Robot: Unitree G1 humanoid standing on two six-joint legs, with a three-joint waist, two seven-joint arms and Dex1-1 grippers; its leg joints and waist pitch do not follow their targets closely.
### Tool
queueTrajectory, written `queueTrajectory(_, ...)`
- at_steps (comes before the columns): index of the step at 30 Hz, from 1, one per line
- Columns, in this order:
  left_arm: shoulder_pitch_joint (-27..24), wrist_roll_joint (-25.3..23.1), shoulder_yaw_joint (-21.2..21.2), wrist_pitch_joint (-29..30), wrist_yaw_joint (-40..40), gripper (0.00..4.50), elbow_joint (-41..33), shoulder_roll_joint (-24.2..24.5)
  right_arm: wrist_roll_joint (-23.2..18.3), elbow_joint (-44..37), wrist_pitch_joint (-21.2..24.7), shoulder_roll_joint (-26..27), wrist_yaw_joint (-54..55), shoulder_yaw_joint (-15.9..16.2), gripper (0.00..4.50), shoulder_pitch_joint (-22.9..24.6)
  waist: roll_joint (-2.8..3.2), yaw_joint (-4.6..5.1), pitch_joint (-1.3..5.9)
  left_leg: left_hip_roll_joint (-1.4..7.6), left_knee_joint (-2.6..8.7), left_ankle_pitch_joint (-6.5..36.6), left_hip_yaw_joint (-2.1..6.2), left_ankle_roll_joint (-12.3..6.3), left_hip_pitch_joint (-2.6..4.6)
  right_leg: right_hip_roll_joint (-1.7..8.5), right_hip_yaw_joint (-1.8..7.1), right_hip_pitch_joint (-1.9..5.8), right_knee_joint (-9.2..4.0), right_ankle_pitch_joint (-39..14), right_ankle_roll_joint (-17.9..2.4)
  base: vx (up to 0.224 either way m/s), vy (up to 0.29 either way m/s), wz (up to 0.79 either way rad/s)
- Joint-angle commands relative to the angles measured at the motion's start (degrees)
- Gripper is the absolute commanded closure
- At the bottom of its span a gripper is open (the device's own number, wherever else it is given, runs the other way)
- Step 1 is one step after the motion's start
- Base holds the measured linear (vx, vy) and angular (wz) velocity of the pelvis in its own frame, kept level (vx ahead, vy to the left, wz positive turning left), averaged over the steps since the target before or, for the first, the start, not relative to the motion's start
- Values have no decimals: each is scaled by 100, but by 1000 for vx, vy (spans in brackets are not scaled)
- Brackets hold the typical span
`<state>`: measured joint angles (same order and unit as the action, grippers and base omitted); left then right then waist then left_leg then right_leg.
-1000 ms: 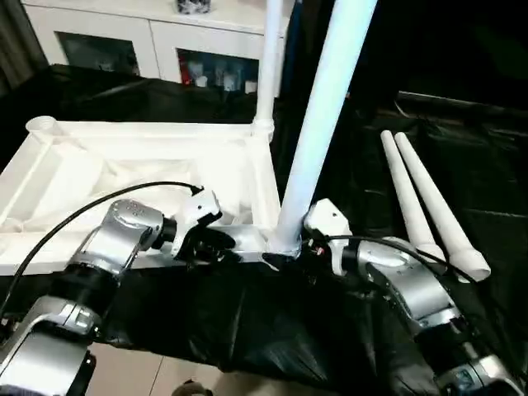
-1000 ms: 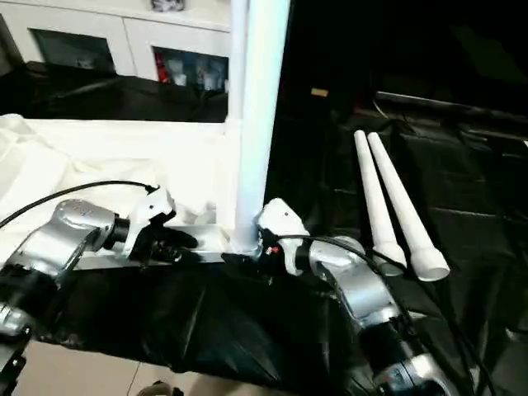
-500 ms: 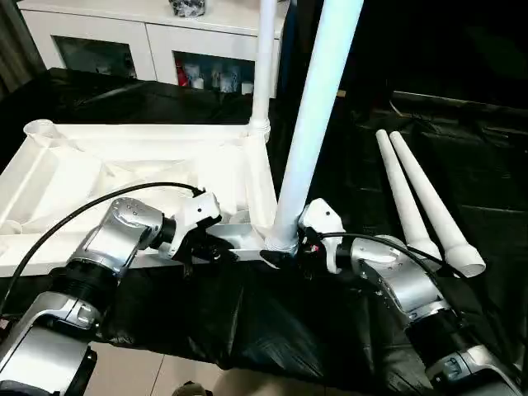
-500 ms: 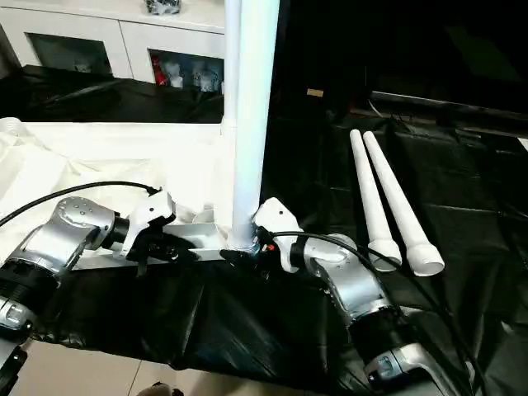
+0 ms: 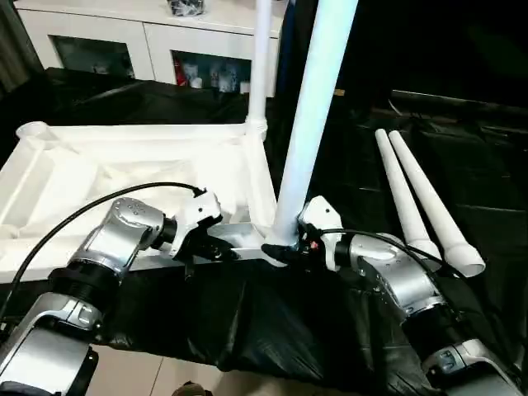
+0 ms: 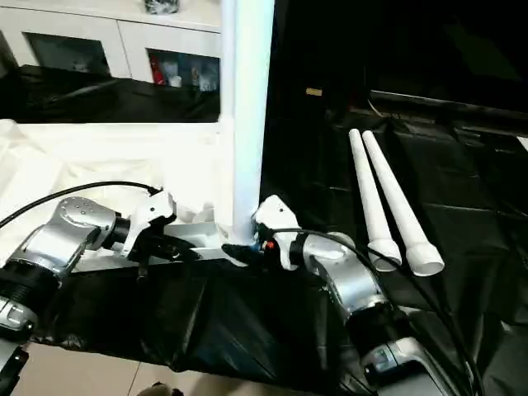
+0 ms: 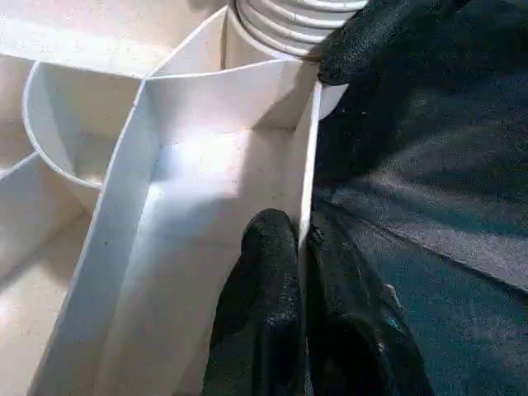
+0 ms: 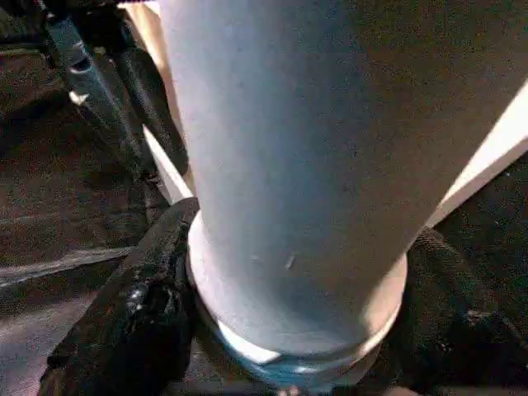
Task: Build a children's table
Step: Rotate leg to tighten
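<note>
Since the earlier frames, the right end effector [image 6: 244,247] has been drawn in around the foot of the upright leg [image 5: 309,124], its fingers narrowed from a wide spread to a grasp with one black finger [image 8: 136,309] on each side of the tube's base, while the left end effector [image 5: 216,250] has been clenched onto the near rim of the tabletop [image 5: 124,165], one finger [image 7: 264,305] inside the thin wall and one outside it. The upturned tabletop is seen lying on the black-covered bench [image 5: 247,322], ribbed underside up, and everything else is best placed from its near right corner socket [image 7: 285,21]. The grasped leg stands in that socket, its long axis nearly vertical with a slight lean away from the tabletop. A second leg [image 5: 260,58] is seated upright in the far right corner. Two spare legs [image 5: 421,202] are laid side by side on the bench well beyond the socket on the robot's right, their long axes running away from the robot. The right arm is the one at the socket; the left holds the rim just beside it. Judging from this, the coming move turns on pressing or twisting straight down along the leg's axis while the rim is braced.
</note>
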<state>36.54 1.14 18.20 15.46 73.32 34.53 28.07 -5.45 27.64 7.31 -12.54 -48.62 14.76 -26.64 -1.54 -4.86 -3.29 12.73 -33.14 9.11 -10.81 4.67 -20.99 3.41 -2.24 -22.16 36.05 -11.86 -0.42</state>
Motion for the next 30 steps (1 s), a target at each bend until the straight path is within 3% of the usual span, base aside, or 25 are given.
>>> queueTrajectory(1, -100, 0, -86, 291, -446, 450, 136, -226, -143, 34, 92, 113, 79, -75, 178, 30, 107, 5, 367, 60, 378, 1577, 49, 196, 116, 381, 223, 180, -457, -894, -1256, 0, 0, 0)
queueTrajectory(4, -68, -84, -73, 370, -749, 450, 170, -390, -213, 86, 171, 215, 285, -219, 178, 74, 95, -5, 367, 51, 375, 1585, 43, 191, 119, 392, 232, 186, -478, -1059, -1215, 0, 0, 0)
queueTrajectory(7, -14, -158, -102, 598, -1387, 450, 220, -874, -231, 450, 364, 496, 1042, -529, 178, 43, 93, -6, 358, 45, 377, 1620, 44, 199, 121, 397, 229, 176, -512, -1328, -1148, 0, 0, 0)
queueTrajectory(8, 45, -163, -161, 712, -1901, 450, 328, -1305, -174, 765, 347, 715, 1576, -678, 178, 7, 75, -3, 351, 48, 374, 1591, 35, 194, 127, 409, 237, 157, -536, -1503, -1087, 0, 0, 0)
queueTrajectory(10, 94, -160, -211, 704, -2204, 450, 435, -1538, -138, 927, 304, 845, 1844, -722, 178, -24, 63, -3, 325, 36, 375, 1728, 34, 207, 152, 410, 226, 127, -583, -1846, -1026, 0, 0, 0)
queueTrajectory(12, 206, -207, -219, 614, -2769, 450, 661, -2037, -119, 1284, 193, 1220, 2481, -866, 178, -168, 29, -5, 318, 6, 384, 1973, 60, 171, 172, 420, 216, 125, -650, -2476, -809, 0, 0, 0)
queueTrajectory(16, 316, -307, -131, 529, -3099, 450, 787, -2431, -199, 1455, 31, 1603, 2871, -1017, 178, -320, 35, 33, 310, -10, 420, 2383, 108, 114, 240, 441, 166, 52, -779, -3195, -489, 0, 0, 0)
queueTrajectory(18, 379, -419, -36, 440, -3173, 450, 862, -2518, -144, 1498, -26, 1691, 2989, -1010, 178, -382, 68, 32, 315, -7, 434, 2520, 125, 129, 272, 440, 152, 37, -796, -3237, -447, 0, 0, 0)
queueTrajectory(19, 395, -462, 0, 393, -3184, 450, 877, -2530, -115, 1504, -42, 1699, 3010, -1001, 178, -393, 41, 54, 334, 3, 483, 2496, 146, 112, 214, 434, 131, 97, -780, -2971, -460, 0, 0, 0)
queueTrajectory(21, 396, -503, -1, 392, -3212, 450, 872, -2550, -84, 1524, -54, 1714, 3040, -1022, 178, -402, 61, 51, 332, 22, 518, 2449, 151, 95, 196, 432, 147, 100, -752, -2664, -524, 0, 0, 0)
queueTrajectory(22, 385, -535, -1, 370, -3172, 450, 829, -2516, 0, 1546, -90, 1666, 3063, -1009, 122, -405, 64, 51, 333, 18, 511, 2497, 145, 96, 213, 433, 149, 87, -759, -2653, -548, 0, 0, 0)
queueTrajectory(23, 380, -566, 0, 327, -3152, 450, 813, -2480, 76, 1601, -166, 1628, 3079, -1013, 122, -418, 43, 53, 336, 15, 506, 2520, 142, 81, 223, 451, 150, 87, -769, -2682, -569, 0, 0, 0)
queueTrajectory(27, 239, -548, 6, 132, -2844, 450, 623, -2226, 100, 1499, -398, 1407, 2777, -1056, 80, -351, 16, 73, 354, 8, 528, 2313, 143, 14, 139, 465, 159, 143, -751, -2529, -546, 0, 0, 0)
queueTrajectory(30, 87, -471, -8, 2, -2494, 450, 390, -2001, 13, 1227, -427, 1205, 2392, -1058, 52, -248, 1, 64, 339, 16, 518, 2243, 124, -84, 142, 489, 173, 127, -775, -2595, -569, 0, 0, 0)
